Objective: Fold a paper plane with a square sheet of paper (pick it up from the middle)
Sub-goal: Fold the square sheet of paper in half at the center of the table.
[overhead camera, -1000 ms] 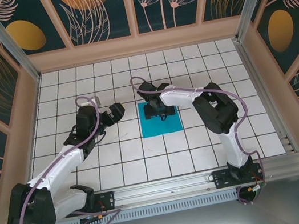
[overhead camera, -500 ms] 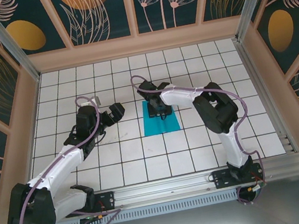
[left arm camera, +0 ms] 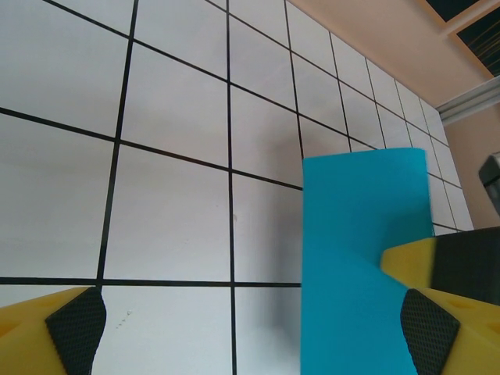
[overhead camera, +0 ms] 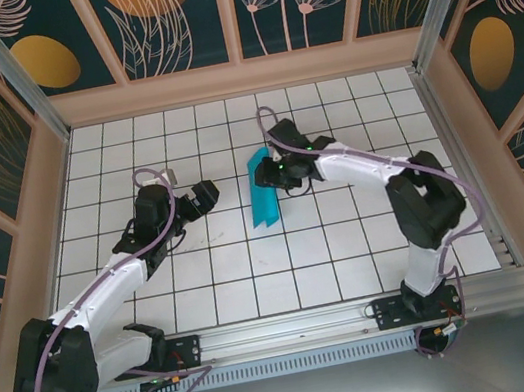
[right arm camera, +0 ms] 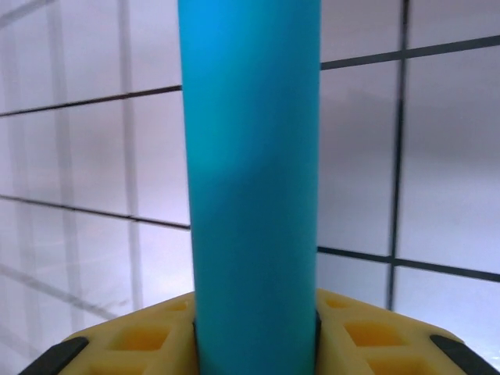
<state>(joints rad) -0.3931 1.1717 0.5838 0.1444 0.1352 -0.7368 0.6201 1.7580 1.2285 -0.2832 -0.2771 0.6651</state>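
Observation:
The square sheet of paper [overhead camera: 264,201] is teal-blue and bowed into a narrow arch, lifted off the white tiled floor [overhead camera: 205,277]. My right gripper [overhead camera: 276,169] is shut on its middle. In the right wrist view the sheet [right arm camera: 254,156] rises as a curved band from between the yellow fingers [right arm camera: 367,336] of my right gripper [right arm camera: 256,348]. My left gripper [overhead camera: 208,194] stands open to the left of the sheet, apart from it. In the left wrist view my left gripper [left arm camera: 251,332] holds nothing, and the sheet [left arm camera: 359,258] hangs just behind its right fingertip. A paper plane is out of view.
Wooden walls [overhead camera: 241,78] with dark floral panels close in the tiled floor at the back and on both sides. A metal rail [overhead camera: 345,318] carrying the arm bases runs along the near edge.
My right gripper closed on the middle of the flat sheet, then lifted it. The sheet bowed into a narrow arch. The left arm has not moved.

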